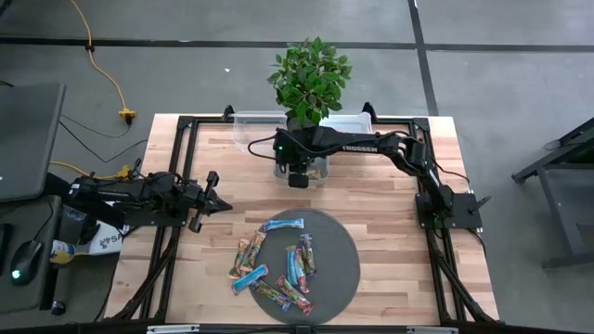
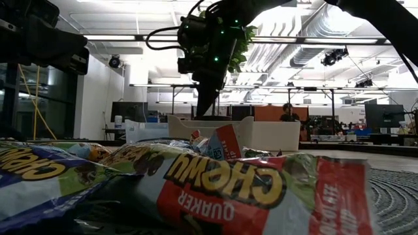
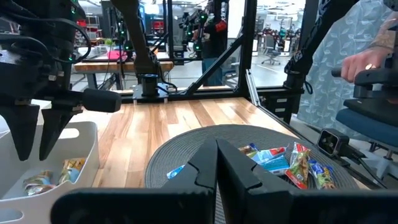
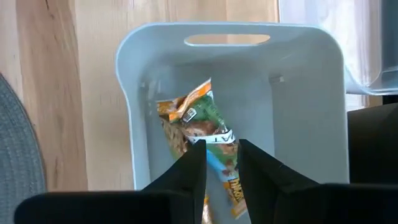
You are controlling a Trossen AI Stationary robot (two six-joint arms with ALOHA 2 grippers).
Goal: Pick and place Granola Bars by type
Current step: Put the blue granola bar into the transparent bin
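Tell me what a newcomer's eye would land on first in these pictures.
First, the heap of bright granola bars on the round grey mat at the table's near middle. Next, the right gripper reaching over a solid grey bin, its fingers slightly apart above green and brown bars lying inside. A leafy potted plant stands just behind that bin, while the left gripper waits shut at the table's left.
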